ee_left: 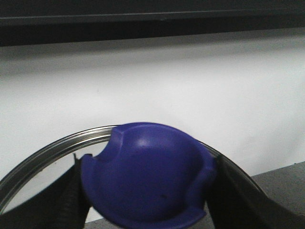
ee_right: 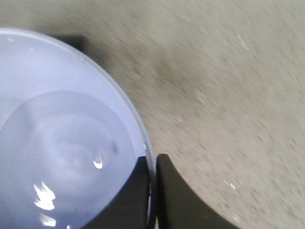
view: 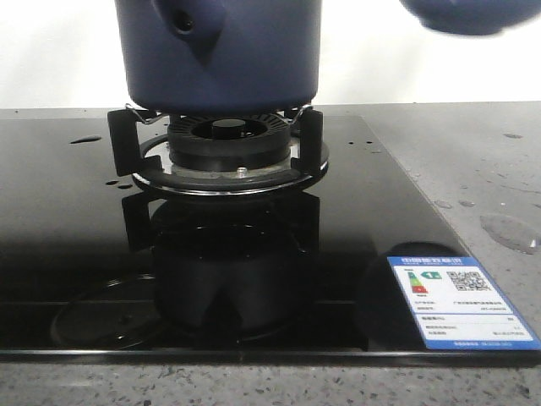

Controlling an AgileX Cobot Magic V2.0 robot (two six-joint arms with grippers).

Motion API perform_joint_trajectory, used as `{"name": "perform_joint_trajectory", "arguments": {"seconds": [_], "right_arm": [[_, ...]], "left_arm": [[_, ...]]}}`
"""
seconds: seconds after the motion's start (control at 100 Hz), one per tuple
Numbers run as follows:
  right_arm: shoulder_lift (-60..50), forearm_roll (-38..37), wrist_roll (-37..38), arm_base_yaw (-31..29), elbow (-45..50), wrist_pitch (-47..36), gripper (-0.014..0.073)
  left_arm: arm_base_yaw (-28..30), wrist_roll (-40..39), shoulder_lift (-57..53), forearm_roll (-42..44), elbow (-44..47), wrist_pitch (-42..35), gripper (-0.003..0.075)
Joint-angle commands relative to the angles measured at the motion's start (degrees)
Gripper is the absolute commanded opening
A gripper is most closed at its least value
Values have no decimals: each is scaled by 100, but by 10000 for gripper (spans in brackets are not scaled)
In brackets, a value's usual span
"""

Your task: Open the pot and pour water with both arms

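Front view: the dark navy pot [view: 220, 55] sits on the burner stand [view: 221, 152] of a black glass hob [view: 76, 237] toward the worktop's far edge, its handle stub facing the camera; drops of water [view: 510, 231] shine on the grey worktop's right side; a blue bowl [view: 473, 15] hangs above the far right corner. Left wrist view: the left gripper [ee_left: 145, 191] is clamped on the lid's blue knob [ee_left: 147, 176], lid raised, so the pot stands uncovered. Right wrist view: the right gripper [ee_right: 153, 191] pinches the bowl's rim, holding its water level over the worktop, seemingly ready for pouring.
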Motion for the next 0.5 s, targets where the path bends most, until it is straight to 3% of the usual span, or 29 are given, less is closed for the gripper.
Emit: {"name": "perform_joint_trajectory", "arguments": {"seconds": [0.0,0.28,0.49], "right_arm": [[35,313,-68,161,-674,-73,-55],[936,352,-68,1187,-2332,-71,-55],[1562,352,-139,1955,-3069,-816,-55]], "left_arm": [[7,-52,-253,-214,-229,-126,358],[7,-52,-253,-214,-229,-410,358],[7,-52,-253,-214,-229,-661,358]]}}
